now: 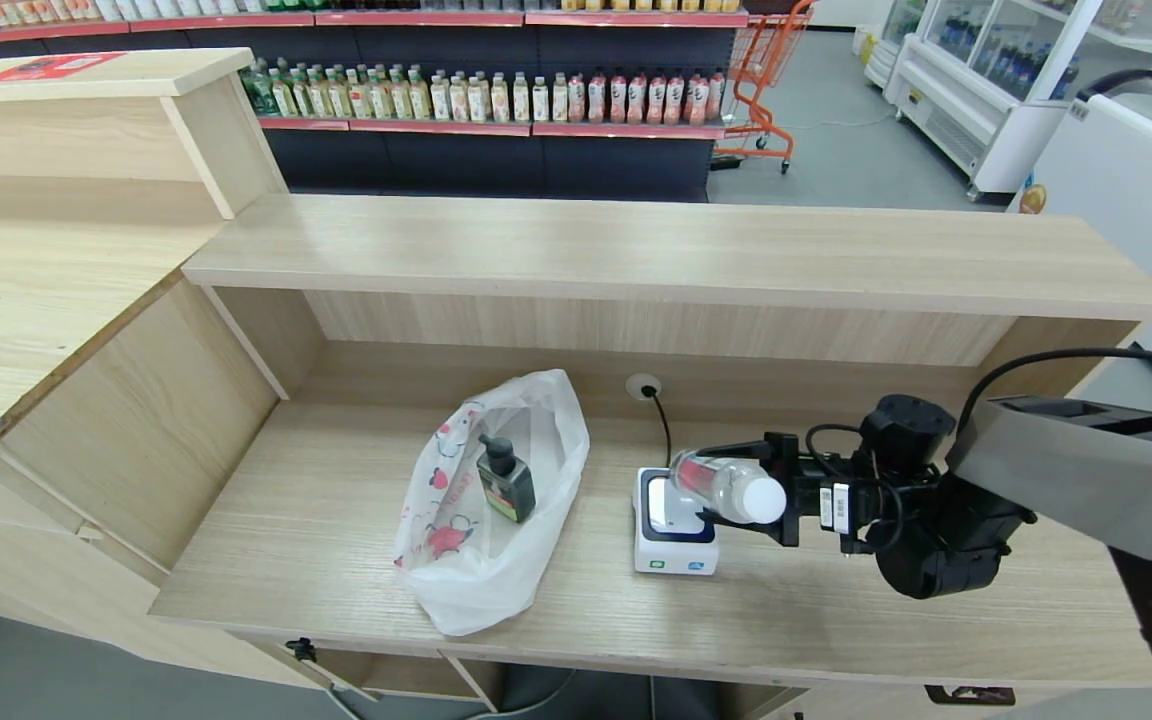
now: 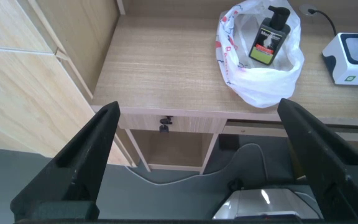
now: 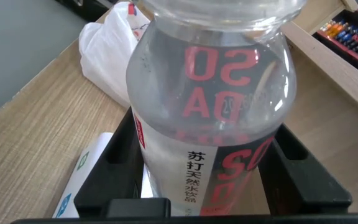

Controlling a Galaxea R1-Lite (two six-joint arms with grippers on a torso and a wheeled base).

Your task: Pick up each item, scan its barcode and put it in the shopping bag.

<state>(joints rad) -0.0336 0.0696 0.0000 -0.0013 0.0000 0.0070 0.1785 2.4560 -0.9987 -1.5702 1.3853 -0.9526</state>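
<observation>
The right gripper (image 1: 738,487) is clamped around the middle of a clear bottle (image 1: 726,486), one finger on each side of its red-lettered label. The bottle is steeply tilted, cap end up. Its long axis runs from the white cap, which points toward the robot and to its right, to the base, which points down toward the scanner (image 1: 674,545). It is held just above the scanner's lit face, though I cannot tell whether the two touch. The scanner sits on the counter (image 1: 336,520) with a black cable (image 1: 662,425) running to the back wall. Left of it lies the white bag (image 1: 456,560), mouth open, with a dark pump bottle (image 1: 506,482) inside. The left gripper (image 2: 199,109) hangs with its fingers wide apart off the counter's near edge, holding nothing.
</observation>
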